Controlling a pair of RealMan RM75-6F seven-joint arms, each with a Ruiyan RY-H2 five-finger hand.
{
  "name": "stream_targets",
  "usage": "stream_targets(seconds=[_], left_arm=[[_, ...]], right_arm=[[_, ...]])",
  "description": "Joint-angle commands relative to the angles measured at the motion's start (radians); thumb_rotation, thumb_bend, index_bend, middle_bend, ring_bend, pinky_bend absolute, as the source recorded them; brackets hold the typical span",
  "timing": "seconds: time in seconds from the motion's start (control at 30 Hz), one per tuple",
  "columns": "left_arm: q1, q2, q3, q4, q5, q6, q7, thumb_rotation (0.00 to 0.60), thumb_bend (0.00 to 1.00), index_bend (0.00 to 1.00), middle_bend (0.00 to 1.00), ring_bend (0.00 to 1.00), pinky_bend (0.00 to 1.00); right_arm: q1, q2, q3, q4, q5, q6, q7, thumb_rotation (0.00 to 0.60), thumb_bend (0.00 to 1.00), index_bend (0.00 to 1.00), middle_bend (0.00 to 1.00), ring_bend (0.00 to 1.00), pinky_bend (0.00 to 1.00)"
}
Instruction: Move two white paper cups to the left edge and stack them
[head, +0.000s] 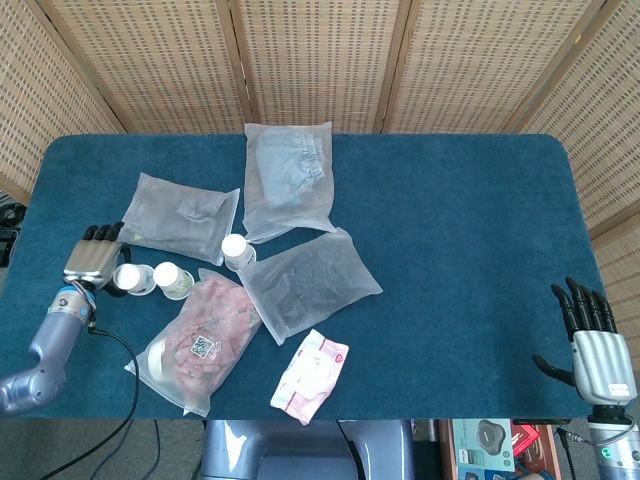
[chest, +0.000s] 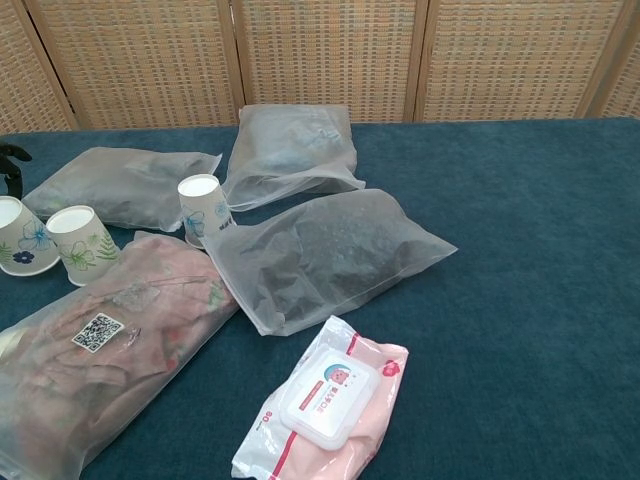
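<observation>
Left hand (head: 95, 262) clasps blue-flower cup (chest: 24, 238) beside leaf-print cup (chest: 80, 245); right hand (head: 592, 345) idle, fingers apart. Placing step: next needs release + withdrawal.

Matt blue cloth covers the table (head: 470, 230); frosted plastic bags (chest: 325, 255) look smooth; paper cups (chest: 82, 243) matt; woven cane screen (head: 320, 60).

White paper cups (chest: 82, 244) carry green leaf and blue flower prints; the table (head: 470, 240) is teal.
</observation>
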Motion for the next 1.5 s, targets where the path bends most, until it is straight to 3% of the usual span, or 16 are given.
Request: stream_targets(seconds=[0.03,0.6,0.87,1.1,1.23,1.5], left_arm=[[-0.005,-0.017,0.003,0.015,-0.014,0.002,0.01,0.6,0.17,0.46,0.0,0.0,0.0],[0.008,-0.071,-0.008,0.048,0.009,0.045,-0.004,0.6,0.17,0.42,0.0,0.0,0.0],[0.009,-0.075,-0.012,0.048,-0.014,0.057,0.012,0.6,0.17,0.2,0.0,0.0,0.0],[0.017,-0.061,-0.018,0.035,-0.004,0.06,-0.001,0.6,0.17,0.18,0.0,0.0,0.0],[0.034,-0.01,-0.036,-0.029,0.048,0.082,-0.048,0.6,0.17,0.18,0.0,0.0,0.0],[0.079,0.192,-0.099,-0.251,0.205,0.134,-0.185,0.6,0.17,0.18,0.0,0.0,0.0]], right_arm=[[0.0,0.0,0.0,0.0,0.0,0.001,0.0,0.6,0.09,0.0,0.0,0.0,0.0],[0.001,-0.001,-0.002,0.0,0.001,-0.003,-0.005,0.6,0.09,0.0,0.0,0.0,0.0],[0.001,-0.001,-0.001,0.0,0.001,-0.002,-0.003,0.6,0.09,0.0,0.0,0.0,0.0],[0.0,0.0,-0.001,-0.001,0.001,-0.002,-0.004,0.6,0.09,0.0,0.0,0.0,0.0],[0.001,0.0,-0.001,0.0,0.002,-0.003,-0.003,0.6,0.09,0.0,0.0,0.0,0.0],[0.001,-0.001,-0.004,-0.002,-0.002,-0.004,-0.009,0.6,0.09,0.0,0.0,0.0,0.0]])
